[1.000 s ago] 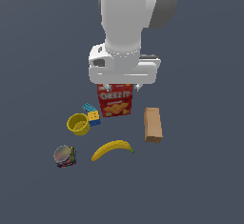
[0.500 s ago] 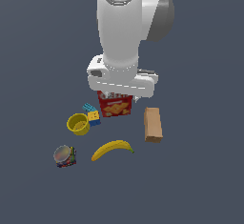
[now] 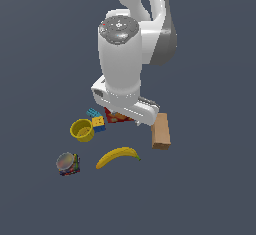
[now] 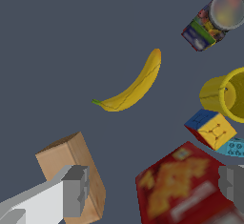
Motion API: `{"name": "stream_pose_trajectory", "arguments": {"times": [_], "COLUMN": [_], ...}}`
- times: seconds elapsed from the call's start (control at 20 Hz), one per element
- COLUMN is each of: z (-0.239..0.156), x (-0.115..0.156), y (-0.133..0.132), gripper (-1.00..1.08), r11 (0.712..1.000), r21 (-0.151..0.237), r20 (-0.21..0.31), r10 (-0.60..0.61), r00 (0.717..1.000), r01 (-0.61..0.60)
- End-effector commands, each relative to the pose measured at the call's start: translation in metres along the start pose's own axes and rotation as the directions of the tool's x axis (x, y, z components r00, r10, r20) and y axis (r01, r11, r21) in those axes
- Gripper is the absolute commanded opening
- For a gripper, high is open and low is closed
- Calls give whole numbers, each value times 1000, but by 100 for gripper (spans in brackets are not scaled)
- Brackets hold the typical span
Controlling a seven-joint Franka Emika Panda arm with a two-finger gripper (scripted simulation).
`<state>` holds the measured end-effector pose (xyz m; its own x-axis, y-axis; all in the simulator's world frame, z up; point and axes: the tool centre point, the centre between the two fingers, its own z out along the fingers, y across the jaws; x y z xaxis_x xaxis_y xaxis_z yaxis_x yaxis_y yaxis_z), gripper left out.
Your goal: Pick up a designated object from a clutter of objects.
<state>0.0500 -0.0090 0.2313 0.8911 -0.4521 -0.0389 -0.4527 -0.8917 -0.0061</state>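
Everything sits on a plain dark gray floor point(image 3: 210, 189), and nearest in the exterior view are the can point(image 3: 67, 163) and the banana point(image 3: 118, 156), which lies free in front of the arm. Behind them the yellow cup point(image 3: 82, 130) stands open beside the colored blocks point(image 3: 97, 121), with the tan cardboard box point(image 3: 161, 131) off to the exterior view's right. Farthest back, the arm hides most of the red Cheez-It box point(image 3: 117, 116), but the wrist view shows it well, and shows the gripper point(image 4: 155, 189) spread wide, holding nothing.
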Motion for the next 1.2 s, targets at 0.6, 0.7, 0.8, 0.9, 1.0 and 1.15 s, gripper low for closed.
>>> {"name": "stream_pose_trajectory", "arguments": {"times": [0.6, 0.7, 0.8, 0.9, 1.0, 1.15], "z": [71, 82, 92, 103, 113, 127], "x": [44, 49, 54, 59, 64, 69], "y": [-3, -3, -2, -2, -1, 0], "gripper": [100, 100, 100, 100, 100, 100], "r11": [911, 885, 857, 825, 792, 746], "r21": [12, 13, 14, 16, 17, 20], "r20": [-9, -11, -13, -15, -17, -21], "r10": [413, 465, 516, 565, 610, 666], "r00": [911, 885, 856, 825, 792, 745], "r01": [-413, -465, -516, -565, -610, -666]}}
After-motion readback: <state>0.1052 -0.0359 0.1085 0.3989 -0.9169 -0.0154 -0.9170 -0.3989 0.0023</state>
